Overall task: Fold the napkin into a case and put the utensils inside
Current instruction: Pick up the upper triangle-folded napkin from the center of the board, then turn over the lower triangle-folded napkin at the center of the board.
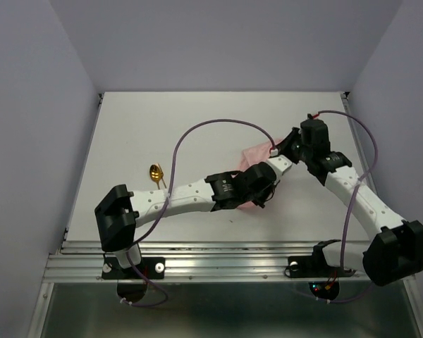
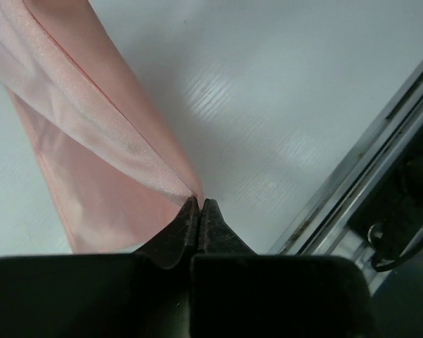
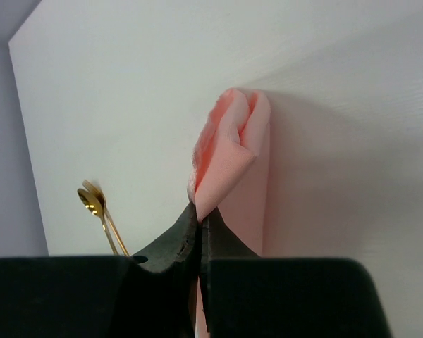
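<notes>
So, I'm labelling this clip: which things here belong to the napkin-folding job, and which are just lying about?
Job in hand:
- thin salmon-pink cloth napkin, pinched by the shut left gripper and the shut right gripper
- slender shiny gold metal utensils, lying on the white table

Not part of it:
- purple cables on the arms
- ribbed metal rail at the table's near edge

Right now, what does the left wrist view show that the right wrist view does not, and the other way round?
Only the left wrist view: the metal rail at the near edge, and the left gripper shut on the napkin. Only the right wrist view: the gold utensils lying on the table, and the right gripper shut on a bunched fold. Both: the pink napkin pinched over the white table.
</notes>
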Robot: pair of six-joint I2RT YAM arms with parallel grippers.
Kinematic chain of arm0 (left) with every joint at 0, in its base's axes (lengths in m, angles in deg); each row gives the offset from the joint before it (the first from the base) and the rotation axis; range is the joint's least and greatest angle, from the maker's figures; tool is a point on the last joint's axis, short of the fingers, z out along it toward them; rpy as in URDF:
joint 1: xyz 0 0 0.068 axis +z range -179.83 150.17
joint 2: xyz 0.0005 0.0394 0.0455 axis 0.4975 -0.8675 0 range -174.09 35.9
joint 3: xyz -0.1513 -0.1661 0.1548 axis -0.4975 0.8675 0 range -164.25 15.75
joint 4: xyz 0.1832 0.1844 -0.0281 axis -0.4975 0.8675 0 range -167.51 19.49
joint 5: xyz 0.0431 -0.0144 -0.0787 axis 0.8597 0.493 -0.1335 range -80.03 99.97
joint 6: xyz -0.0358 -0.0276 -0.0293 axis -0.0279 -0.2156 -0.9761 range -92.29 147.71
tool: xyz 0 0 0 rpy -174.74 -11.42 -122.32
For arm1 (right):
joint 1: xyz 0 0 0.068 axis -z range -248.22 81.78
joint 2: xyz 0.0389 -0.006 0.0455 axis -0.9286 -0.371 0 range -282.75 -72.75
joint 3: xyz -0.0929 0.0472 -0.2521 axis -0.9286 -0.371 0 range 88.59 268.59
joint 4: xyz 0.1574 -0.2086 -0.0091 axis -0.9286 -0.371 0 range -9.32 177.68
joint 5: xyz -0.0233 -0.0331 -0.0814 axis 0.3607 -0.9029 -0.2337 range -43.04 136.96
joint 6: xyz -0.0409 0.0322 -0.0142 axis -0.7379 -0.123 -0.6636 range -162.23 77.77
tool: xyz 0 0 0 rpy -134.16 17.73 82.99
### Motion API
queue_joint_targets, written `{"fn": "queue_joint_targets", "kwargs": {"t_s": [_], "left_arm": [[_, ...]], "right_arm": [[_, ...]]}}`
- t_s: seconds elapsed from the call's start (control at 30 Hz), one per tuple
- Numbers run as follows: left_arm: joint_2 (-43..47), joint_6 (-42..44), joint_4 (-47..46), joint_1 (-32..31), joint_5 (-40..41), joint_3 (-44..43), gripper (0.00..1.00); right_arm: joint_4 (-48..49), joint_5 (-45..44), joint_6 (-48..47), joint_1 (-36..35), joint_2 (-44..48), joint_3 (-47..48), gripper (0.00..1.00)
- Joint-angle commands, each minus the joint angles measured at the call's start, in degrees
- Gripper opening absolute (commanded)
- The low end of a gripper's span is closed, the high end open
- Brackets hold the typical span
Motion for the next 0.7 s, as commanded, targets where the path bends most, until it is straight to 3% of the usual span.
{"fn": "queue_joint_targets", "kwargs": {"t_s": [0.0,0.17,0.47,0.6,0.67], "left_arm": [[1.2,2.0,1.8,-0.6,-8.1,-6.8,0.00],[-4.1,0.8,3.4,-0.6,-14.9,-19.0,0.00],[-15.0,-4.0,0.8,-2.1,-30.0,-35.5,0.00],[-17.1,-6.5,-4.1,-2.5,-37.5,-37.1,0.00],[-16.0,-7.3,-7.9,-2.5,-38.9,-32.0,0.00]], "right_arm": [[-5.8,-11.0,-3.2,1.1,4.6,4.3,0.01],[-13.1,-23.1,-6.6,1.7,8.0,7.3,0.01],[-32.1,-43.6,-10.4,2.2,11.1,20.8,0.01],[-37.6,-49.0,-11.6,2.2,11.7,25.9,0.01],[-37.4,-48.9,-12.7,2.2,11.7,26.7,0.01]]}}
